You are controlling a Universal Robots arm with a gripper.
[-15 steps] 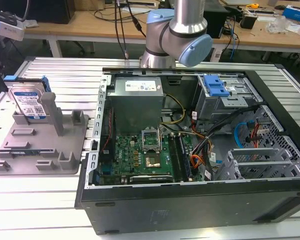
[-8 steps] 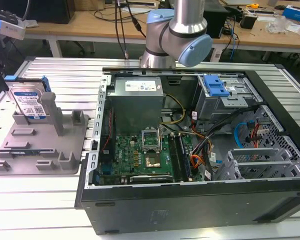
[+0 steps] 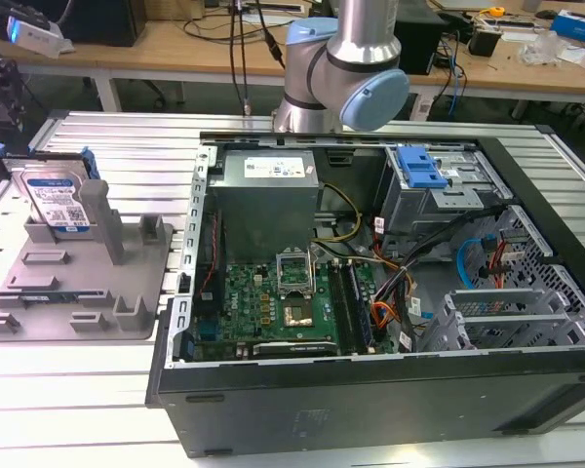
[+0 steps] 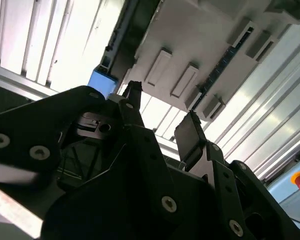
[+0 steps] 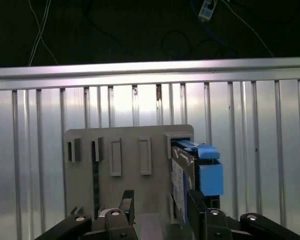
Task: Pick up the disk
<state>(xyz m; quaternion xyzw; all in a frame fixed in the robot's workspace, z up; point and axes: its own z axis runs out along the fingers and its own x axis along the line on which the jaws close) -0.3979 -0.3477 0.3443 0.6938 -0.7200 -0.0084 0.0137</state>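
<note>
**Approach in hand; disk not yet taken**

The disk (image 3: 58, 200) is seen standing on edge and upright at one corner of the grey fixture tray (image 3: 78, 283). There it is slotted between the tray's upright posts (image 3: 105, 219). The tray is laid on the slatted bench (image 3: 78, 409), to the exterior view's left of the opened computer case (image 3: 370, 409).

In the first wrist view the hand (image 5: 160, 200) is held apart from the tray. The disk is presented edge-on, with its blue rail (image 5: 210, 175) turned outward. The fingers (image 4: 190, 135) are spread, a gap is left between them, and nothing is held. No contact with the disk is made.

The step in hand is judged to be the approach: the hand is pointed at the tray, but the disk is not enclosed. In the first wrist view the disk is lined up with one finger rather than with the gap. A sideways correction is therefore judged to be called for before any closing in.

A grasp would call for the fingers to be set across the disk's two flat faces, clear of the posts. Closure would be called for only once the disk's edge is seated between them. Since the disk is held upright by the posts, it is judged that it could not easily be tipped by a nudge.
</note>
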